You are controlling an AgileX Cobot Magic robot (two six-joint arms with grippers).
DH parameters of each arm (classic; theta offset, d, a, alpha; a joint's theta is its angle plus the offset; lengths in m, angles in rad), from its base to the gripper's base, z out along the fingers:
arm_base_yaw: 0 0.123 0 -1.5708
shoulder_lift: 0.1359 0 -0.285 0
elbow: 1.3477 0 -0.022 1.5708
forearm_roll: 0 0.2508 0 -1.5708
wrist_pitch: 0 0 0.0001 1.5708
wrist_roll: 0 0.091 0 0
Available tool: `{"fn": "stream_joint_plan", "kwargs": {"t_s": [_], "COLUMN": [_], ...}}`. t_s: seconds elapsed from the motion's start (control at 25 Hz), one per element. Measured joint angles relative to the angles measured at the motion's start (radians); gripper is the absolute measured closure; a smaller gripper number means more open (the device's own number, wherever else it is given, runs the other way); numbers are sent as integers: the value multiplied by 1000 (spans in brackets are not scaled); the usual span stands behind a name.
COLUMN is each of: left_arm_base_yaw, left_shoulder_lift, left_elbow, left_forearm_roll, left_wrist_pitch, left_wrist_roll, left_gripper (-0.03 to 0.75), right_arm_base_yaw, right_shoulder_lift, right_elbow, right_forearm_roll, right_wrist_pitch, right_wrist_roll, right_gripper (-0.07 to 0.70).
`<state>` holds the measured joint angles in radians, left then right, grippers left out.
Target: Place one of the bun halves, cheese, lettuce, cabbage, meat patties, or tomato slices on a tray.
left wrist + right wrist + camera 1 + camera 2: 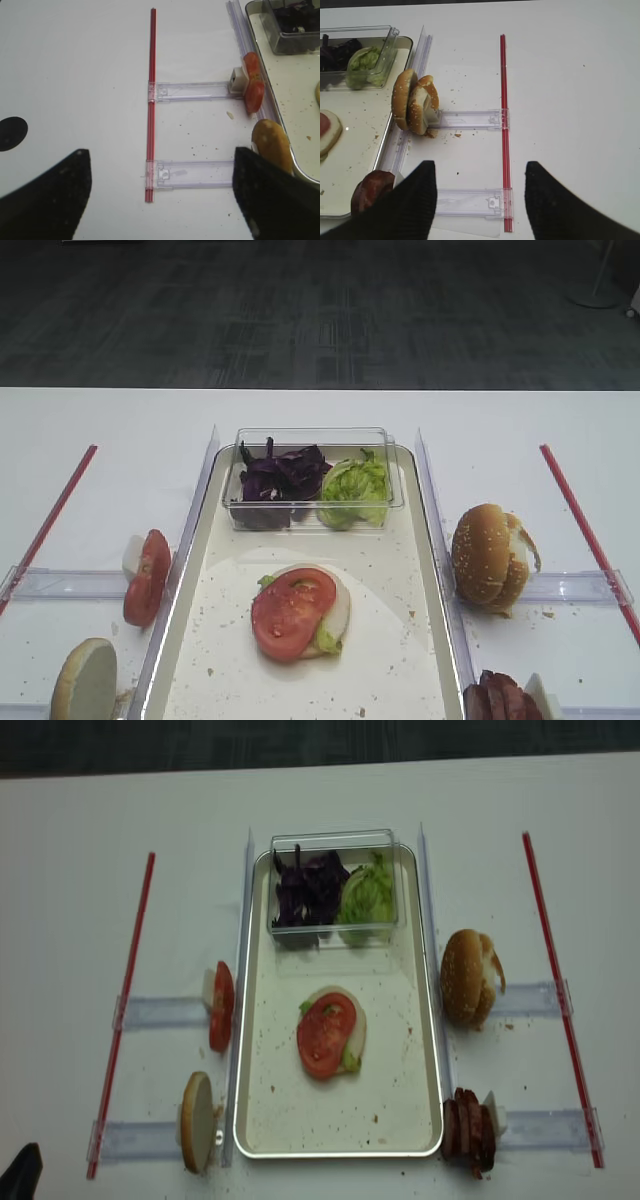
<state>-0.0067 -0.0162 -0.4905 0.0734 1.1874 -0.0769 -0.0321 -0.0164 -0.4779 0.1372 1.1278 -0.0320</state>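
Both pincers hang spread wide and empty: left gripper off the tray at 9 o'clock, right gripper at 3. The tomato slice stack sits mid-tray. My worry is the upright meat patties at 5 o'clock: I think a sloppy pinch grabs two or topples the row.

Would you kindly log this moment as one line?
tray: bun, lettuce, tomato stacked | left end effector: open, empty | right end effector: open, empty
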Motion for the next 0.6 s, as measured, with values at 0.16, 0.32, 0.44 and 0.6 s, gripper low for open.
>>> {"fn": "stream_joint_plan", "kwargs": {"t_s": [0.16,0.32,0.44,0.6], "left_arm_base_yaw": [0,0,0,0], "left_shoulder_lift": [0,-2,-2,-2], "left_elbow": [0,0,0,0], "left_forearm_roll": [0,0,0,0], "left_wrist_pitch": [0,0,0,0], "left_wrist_roll": [1,1,1,1], "left_gripper": [181,181,181,189], "right_arm_base_yaw": [0,0,0,0], "right_shoulder_lift": [0,0,0,0], "right_elbow": [0,0,0,0], "right_forearm_roll": [0,0,0,0], "right_wrist_pitch": [0,0,0,0], "right_wrist_roll": [0,0,0,0], "right_gripper": [204,204,204,204]}}
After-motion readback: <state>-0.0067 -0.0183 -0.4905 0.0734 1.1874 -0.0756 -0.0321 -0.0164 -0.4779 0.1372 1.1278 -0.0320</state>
